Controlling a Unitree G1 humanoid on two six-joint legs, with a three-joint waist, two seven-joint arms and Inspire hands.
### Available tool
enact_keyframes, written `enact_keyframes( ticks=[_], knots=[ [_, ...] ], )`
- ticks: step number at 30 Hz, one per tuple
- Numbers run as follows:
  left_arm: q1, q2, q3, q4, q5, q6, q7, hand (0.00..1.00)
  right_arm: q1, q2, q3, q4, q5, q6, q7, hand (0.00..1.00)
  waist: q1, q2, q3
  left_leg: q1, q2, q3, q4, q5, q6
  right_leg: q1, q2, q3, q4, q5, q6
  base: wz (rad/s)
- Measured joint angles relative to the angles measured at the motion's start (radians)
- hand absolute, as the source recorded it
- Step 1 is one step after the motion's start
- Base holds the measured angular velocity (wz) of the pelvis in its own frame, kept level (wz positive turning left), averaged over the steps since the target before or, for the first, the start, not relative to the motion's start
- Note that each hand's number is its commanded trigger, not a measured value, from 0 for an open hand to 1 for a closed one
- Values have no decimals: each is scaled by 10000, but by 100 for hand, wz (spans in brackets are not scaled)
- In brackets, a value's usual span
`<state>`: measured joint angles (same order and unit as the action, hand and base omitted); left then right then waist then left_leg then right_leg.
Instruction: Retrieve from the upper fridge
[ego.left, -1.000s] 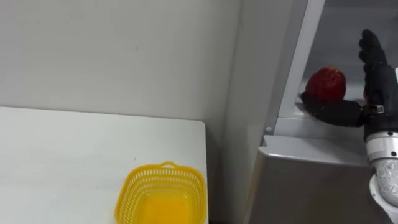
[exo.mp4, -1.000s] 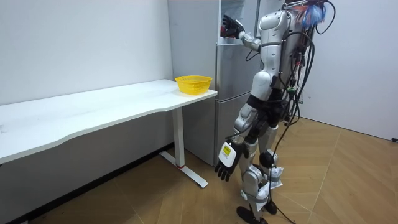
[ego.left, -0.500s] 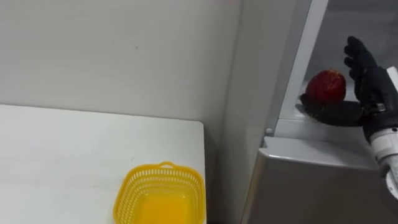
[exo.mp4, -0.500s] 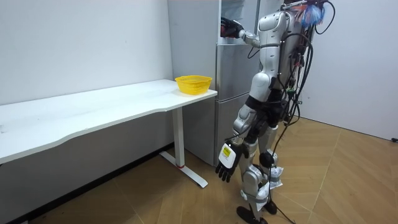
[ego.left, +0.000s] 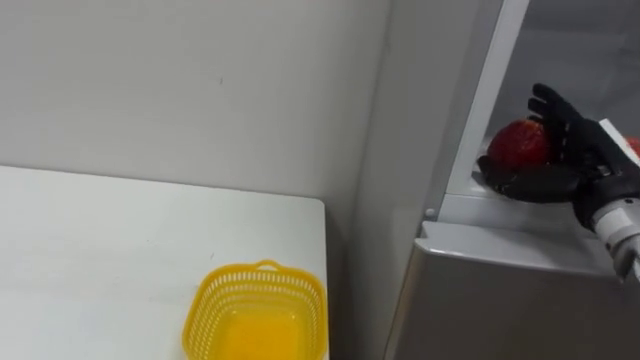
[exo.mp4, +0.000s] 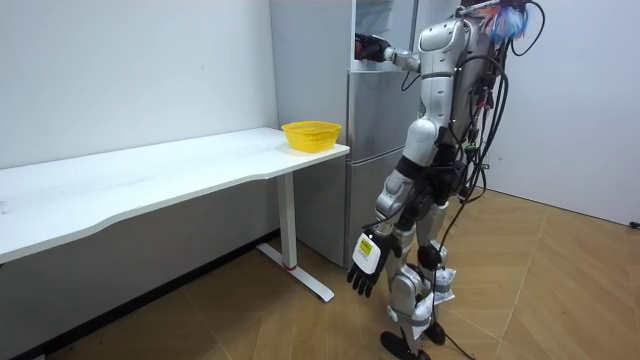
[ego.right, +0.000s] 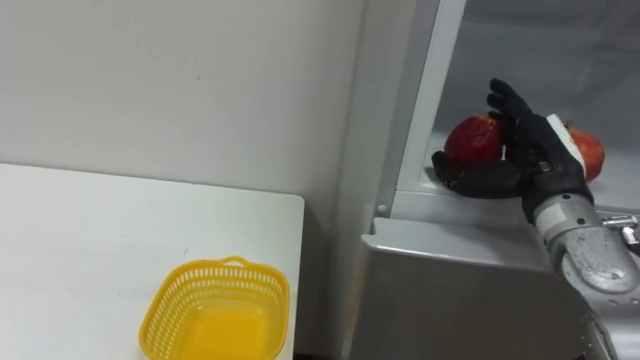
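Item: red fruit (ego.right: 472, 140), the thing to be retrieved. It is seen on the shelf of the upper fridge (ego.left: 470, 285) compartment, near the shelf's front edge and toward its left side. A second red fruit (ego.right: 588, 150) is seen further right on the same shelf, partly hidden behind the reaching arm.

Right hand (ego.right: 540, 160): it is placed inside the open compartment against the first fruit. Its fingers (ego.right: 512, 110) are held nearly straight along the fruit's right side, and the thumb is laid low in front of it. The fruit is cupped but not yet clasped.

Left hand (exo.mp4: 364, 266): it is hung at the robot's side with its fingers relaxed and nothing in them.

Yellow basket (ego.left: 265, 270): it is set on the white surface (ego.left: 100, 250) near the right edge, beside the fridge, and nothing is seen in it.

Progress: the compartment is open and the fruit is reached. The closing of the fingers, the lift and the withdrawal are judged still to be done, the basket being the likely destination.
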<state>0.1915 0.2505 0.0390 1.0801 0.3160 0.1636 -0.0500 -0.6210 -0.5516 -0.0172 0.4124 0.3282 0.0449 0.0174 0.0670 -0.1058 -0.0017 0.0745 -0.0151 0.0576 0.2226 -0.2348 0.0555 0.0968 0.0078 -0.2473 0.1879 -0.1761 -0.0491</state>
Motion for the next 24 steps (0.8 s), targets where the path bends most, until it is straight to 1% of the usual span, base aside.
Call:
enact_keyframes(
  ticks=[3,7,8,9,10,11,12,14,18,24],
  knots=[
    [-41,55,1,0,1,44,-20,0,-283,-28,102,421,118,15,321,0,-22,-57,-7,17,9,23,0,1,-4,10,7,9,-3,0,-1,-1],
    [-44,62,5,-1,13,86,-40,0,-546,-71,179,895,184,46,734,0,-48,-119,-49,49,12,63,-8,1,-3,39,6,22,-3,2,-4,-1],
    [-44,62,5,-1,13,101,-40,0,-574,-76,182,920,189,109,783,33,-47,-126,-54,55,13,67,-8,0,-3,42,6,25,-3,2,-4,0],
    [-43,62,5,-1,12,128,-40,0,-614,-102,183,961,191,213,919,49,-47,-137,-62,64,13,71,-8,0,-2,48,6,27,-2,3,-4,0],
    [-43,63,5,-10,11,160,-40,0,-624,-133,191,986,191,239,1028,80,-42,-145,-65,72,13,72,-8,0,-2,54,5,28,-1,3,-4,0],
    [-44,63,5,-12,11,186,-40,0,-625,-140,201,986,191,244,1066,100,-42,-145,-65,73,13,73,-9,0,-2,55,5,28,0,3,-5,0],
    [-43,66,6,-14,11,227,-40,0,-635,-147,230,986,190,255,1117,100,-42,-146,-65,75,14,77,-8,1,-2,56,5,30,0,4,-5,0],
    [-42,66,46,-14,7,282,-39,0,-677,-175,242,987,167,400,1257,100,-46,-145,-65,79,18,81,-3,1,-3,63,3,2,0,6,-9,0],
    [-42,71,184,-14,6,282,-18,0,-685,-237,242,985,173,419,1426,100,-40,-144,-64,79,19,81,-2,1,-3,70,1,-8,-1,6,-9,0],
    [-44,72,184,-15,-1,288,-14,0,-735,-300,251,985,163,424,1565,100,-15,-147,-52,86,19,83,-6,0,-2,72,-1,-10,-3,6,-9,0]
  ],
)
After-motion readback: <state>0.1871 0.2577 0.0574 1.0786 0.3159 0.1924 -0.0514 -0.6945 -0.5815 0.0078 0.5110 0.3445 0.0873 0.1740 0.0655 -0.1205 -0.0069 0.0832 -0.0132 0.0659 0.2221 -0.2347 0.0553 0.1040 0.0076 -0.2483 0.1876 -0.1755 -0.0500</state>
